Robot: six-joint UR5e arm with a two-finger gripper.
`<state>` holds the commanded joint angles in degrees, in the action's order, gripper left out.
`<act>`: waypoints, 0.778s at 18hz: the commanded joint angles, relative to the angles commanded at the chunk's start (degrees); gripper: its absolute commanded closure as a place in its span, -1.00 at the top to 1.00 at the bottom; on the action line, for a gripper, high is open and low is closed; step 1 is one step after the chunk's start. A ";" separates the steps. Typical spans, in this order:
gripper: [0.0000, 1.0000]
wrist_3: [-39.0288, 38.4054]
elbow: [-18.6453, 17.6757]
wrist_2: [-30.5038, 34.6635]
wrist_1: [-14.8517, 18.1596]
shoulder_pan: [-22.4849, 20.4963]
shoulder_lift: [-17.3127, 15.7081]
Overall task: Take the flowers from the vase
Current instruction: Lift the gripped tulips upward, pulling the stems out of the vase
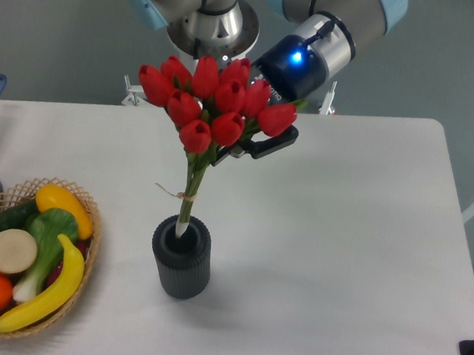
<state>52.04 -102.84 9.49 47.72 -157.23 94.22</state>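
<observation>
At table left, a basket (91,214) of fruit. Center: flowers (215,104) are upright over the vase (182,260), stems tied. Light, soft, top-heavy; you'd best hold the stems below the heads. Hand (253,145) sits behind the blooms; you can't tell its spread. Right: bare table (347,255), plenty of lifting room.

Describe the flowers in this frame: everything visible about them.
The flowers are a bunch of red tulip buds, artificial-looking, on pale green stems tied with string. The stems stand nearly upright, leaning slightly right, their ends just above the dark ribbed vase. The end effector sits beside and behind the buds; whether it touches them is unclear.
</observation>
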 joint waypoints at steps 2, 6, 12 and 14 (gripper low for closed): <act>0.10 -0.71 0.27 0.09 0.00 -0.09 0.09; 0.11 -1.24 0.62 0.09 0.00 -0.53 0.09; 0.11 -1.94 1.23 0.09 0.00 -0.70 0.09; 0.11 -1.94 1.23 0.09 0.00 -0.88 0.00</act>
<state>50.10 -101.60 9.58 47.72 -158.12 94.22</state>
